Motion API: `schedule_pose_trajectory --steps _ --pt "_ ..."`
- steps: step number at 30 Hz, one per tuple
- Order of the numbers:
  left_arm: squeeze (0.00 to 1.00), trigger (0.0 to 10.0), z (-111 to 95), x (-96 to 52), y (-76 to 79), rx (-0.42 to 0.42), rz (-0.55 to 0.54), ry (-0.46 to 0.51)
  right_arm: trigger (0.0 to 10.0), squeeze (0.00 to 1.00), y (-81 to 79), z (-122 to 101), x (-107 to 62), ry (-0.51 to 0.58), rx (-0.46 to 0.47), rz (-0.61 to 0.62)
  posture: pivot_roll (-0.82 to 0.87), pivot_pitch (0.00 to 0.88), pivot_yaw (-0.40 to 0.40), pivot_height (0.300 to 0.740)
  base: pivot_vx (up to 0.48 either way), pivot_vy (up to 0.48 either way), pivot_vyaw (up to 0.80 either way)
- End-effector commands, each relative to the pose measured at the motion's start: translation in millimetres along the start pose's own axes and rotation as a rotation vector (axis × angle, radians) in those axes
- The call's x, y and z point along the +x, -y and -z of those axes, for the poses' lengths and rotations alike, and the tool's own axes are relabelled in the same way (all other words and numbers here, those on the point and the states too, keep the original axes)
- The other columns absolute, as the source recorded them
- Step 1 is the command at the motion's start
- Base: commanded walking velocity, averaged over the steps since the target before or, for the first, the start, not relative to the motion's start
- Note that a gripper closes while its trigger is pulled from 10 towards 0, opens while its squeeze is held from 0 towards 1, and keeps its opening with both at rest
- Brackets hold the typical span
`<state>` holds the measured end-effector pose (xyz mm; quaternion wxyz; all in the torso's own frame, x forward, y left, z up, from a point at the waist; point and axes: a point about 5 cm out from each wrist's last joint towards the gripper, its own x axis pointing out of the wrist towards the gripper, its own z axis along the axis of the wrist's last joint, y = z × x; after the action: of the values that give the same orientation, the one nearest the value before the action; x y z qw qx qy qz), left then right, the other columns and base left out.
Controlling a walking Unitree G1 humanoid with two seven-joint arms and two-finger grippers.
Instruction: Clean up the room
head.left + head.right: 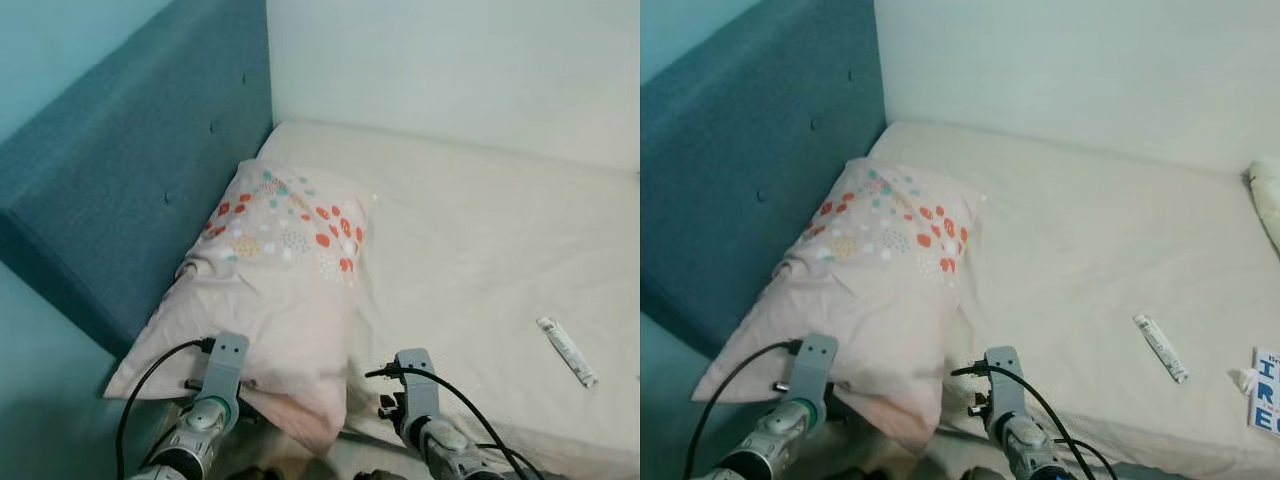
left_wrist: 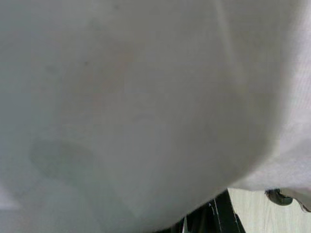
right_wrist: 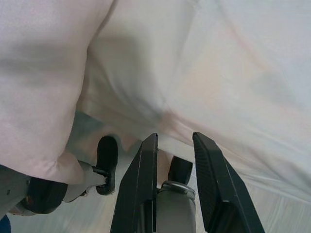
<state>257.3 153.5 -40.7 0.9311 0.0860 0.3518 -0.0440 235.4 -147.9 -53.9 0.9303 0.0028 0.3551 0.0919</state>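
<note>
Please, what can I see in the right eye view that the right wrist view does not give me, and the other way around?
Right eye view: the blue headboard, a white tube lying on the bed sheet, and a blue-and-white packet at the bed's right edge.
Right wrist view: the right gripper close up, its two black fingers apart with nothing between them, aimed at fabric by the bed's near edge.
Shared: the pink pillow and the bed sheet.

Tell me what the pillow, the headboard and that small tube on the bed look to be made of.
Pillow: soft pink woven cloth, matte, creased, with printed dots. Headboard: teal upholstery fabric, textured weave, tufted buttons. Tube: probably plastic or foil laminate, smooth with a slight sheen; too small to be sure.
</note>
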Motion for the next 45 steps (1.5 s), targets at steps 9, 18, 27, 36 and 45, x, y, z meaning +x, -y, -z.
schedule_pose_trajectory --steps 9,18,27,36,45 --pt "0.00 10.0 19.9 -4.5 1.1 -0.023 -0.009 -0.050 10.0 0.00 4.4 14.3 -4.8 -0.038 0.003 0.012 0.07 0.124 0.037 0.740 0.000 0.000 0.00" --pt "0.00 10.0 14.2 -2.6 -2.3 -0.011 -0.006 -0.052 10.0 0.00 -0.4 6.3 -1.5 -0.018 -0.007 0.008 0.07 0.109 0.038 0.740 0.000 0.000 0.00" --pt "0.00 10.0 14.6 -2.4 -0.2 -0.009 -0.010 -0.062 10.0 0.00 4.2 3.3 -1.8 -0.007 -0.012 0.013 0.06 0.108 0.042 0.740 0.000 0.000 0.00" --pt "0.00 10.0 19.7 -3.5 3.0 -0.031 -0.008 -0.078 10.0 0.00 1.8 2.4 -1.3 -0.001 -0.019 0.001 0.06 0.118 0.038 0.740 0.000 0.000 0.00" --pt "0.00 10.0 21.2 -3.8 0.6 -0.033 -0.009 -0.087 10.0 0.00 -23.8 15.0 -1.9 -0.008 -0.055 -0.039 0.06 0.107 0.045 0.740 0.000 0.000 0.00"
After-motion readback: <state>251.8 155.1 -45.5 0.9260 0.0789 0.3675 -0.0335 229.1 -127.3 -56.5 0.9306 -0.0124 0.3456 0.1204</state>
